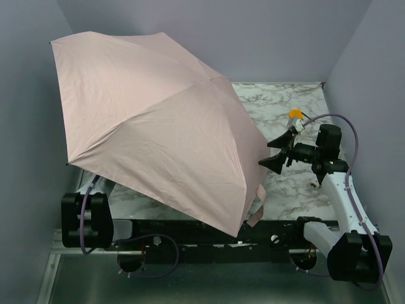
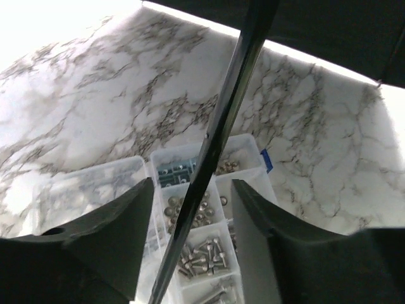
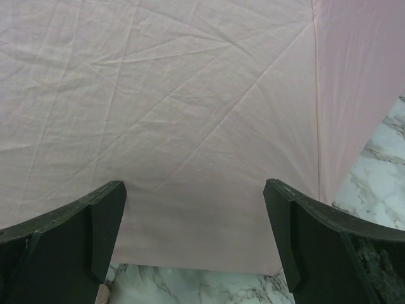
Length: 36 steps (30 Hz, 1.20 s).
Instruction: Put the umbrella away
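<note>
Umbrella [image 1: 152, 120] sits open over the tabletop's [image 1: 297, 190] left half, shaft [image 2: 221, 120] passing through the spread left gripper [image 2: 191, 187], likely for a steadying grip, while the spread right gripper [image 1: 273, 153] faces the canopy [image 3: 190, 95] edge.

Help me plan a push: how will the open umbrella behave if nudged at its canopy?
The umbrella has a thin, creased fabric canopy, so it probably dents rather than resists. Wide and tilted, it likely swings or rolls on its edge.
</note>
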Tool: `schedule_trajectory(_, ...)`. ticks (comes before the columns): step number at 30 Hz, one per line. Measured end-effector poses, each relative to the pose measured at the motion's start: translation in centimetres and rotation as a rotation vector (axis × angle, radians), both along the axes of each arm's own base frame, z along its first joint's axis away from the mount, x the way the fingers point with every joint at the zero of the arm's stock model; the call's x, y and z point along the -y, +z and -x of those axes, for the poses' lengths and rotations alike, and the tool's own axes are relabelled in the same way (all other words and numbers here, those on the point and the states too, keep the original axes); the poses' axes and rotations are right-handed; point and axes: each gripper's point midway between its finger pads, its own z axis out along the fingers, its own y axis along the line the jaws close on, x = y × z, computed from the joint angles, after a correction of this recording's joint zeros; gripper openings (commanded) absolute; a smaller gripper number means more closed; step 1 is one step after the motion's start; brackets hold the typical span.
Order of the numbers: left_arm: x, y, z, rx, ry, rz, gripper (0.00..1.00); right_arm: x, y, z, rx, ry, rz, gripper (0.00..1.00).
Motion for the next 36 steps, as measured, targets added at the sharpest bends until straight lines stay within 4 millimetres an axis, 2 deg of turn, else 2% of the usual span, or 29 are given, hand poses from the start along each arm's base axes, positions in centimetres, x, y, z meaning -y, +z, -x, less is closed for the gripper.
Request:
schedule_trajectory(1, 0.3, 0.2, -0.3, -0.001, -0.025, 0.007, 0.46, 0.0, 0.0, 0.1, 0.004, 0.005, 0.001, 1.0)
schedule_trajectory(2, 0.6, 0.3, -0.4, -0.003, -0.045, 0.015, 0.4, 0.0, 0.0, 0.1, 0.005, 0.008, 0.002, 1.0)
schedule_trajectory(4, 1.0, 0.2, -0.5, -0.014, -0.076, 0.026, 0.26, 0.0, -0.1, 0.2, 0.004, 0.01, 0.003, 1.0)
schedule_trajectory(7, 1.5, -0.4, -0.4, -0.043, -0.118, 0.039, 0.0, 0.0, -0.2, 0.2, 0.004, 0.011, 0.005, 1.0)
schedule_trajectory(10, 2.1, 0.1, -0.2, -0.011, -0.181, 0.043, 0.0, 0.0, -0.2, 0.2, 0.002, 0.011, 0.004, 1.0)
schedule_trajectory(18, 2.3, 1.0, 0.0, -0.046, -0.186, 0.088, 0.0, 0.1, -0.2, 0.1, -0.031, -0.011, -0.006, 1.0)
schedule_trajectory(20, 2.4, 1.7, 0.0, -0.062, -0.172, 0.111, 0.0, 0.4, -0.1, -0.3, -0.052, -0.051, 0.001, 1.0)
schedule_trajectory(22, 2.4, 2.7, 0.0, -0.075, -0.143, 0.139, 0.0, 1.2, 0.7, -1.6, -0.054, -0.133, 0.026, 1.0)
schedule_trajectory(24, 2.3, 4.0, -0.1, -0.082, -0.117, 0.165, 0.0, 2.6, 2.4, -3.5, -0.029, -0.244, 0.057, 1.0)
schedule_trajectory(25, 2.3, 5.3, -0.3, -0.088, -0.095, 0.19, 0.0, 3.5, 3.8, -4.5, -0.01, -0.307, 0.068, 1.0)
schedule_trajectory(28, 2.3, 9.3, -1.3, -0.088, -0.053, 0.257, 0.0, 6.2, 9.3, -6.9, 0.079, -0.475, 0.086, 1.0)
schedule_trajectory(29, 2.3, 11.4, -1.7, -0.084, -0.036, 0.294, 0.0, 6.8, 11.4, -7.3, 0.112, -0.515, 0.086, 1.0)
schedule_trajectory(30, 2.3, 12.6, -1.9, -0.078, -0.027, 0.315, 0.0, 7.2, 13.7, -7.4, 0.149, -0.54, 0.083, 1.0)
schedule_trajectory(31, 2.3, 14.4, -2.0, -0.069, -0.012, 0.352, 0.0, 7.3, 15.7, -7.2, 0.182, -0.549, 0.079, 1.0)
schedule_trajectory(33, 2.2, 16.5, -1.8, -0.055, 0.016, 0.406, 0.0, 6.7, 19.2, -6.0, 0.236, -0.515, 0.075, 1.0)
schedule_trajectory(34, 2.2, 17.4, -1.6, -0.05, 0.031, 0.436, 0.0, 6.0, 20.4, -4.8, 0.254, -0.462, 0.083, 1.0)
schedule_trajectory(36, 2.5, 18.9, -0.9, -0.037, 0.059, 0.487, 0.0, 4.4, 21.5, -2.4, 0.27, -0.332, 0.101, 1.0)
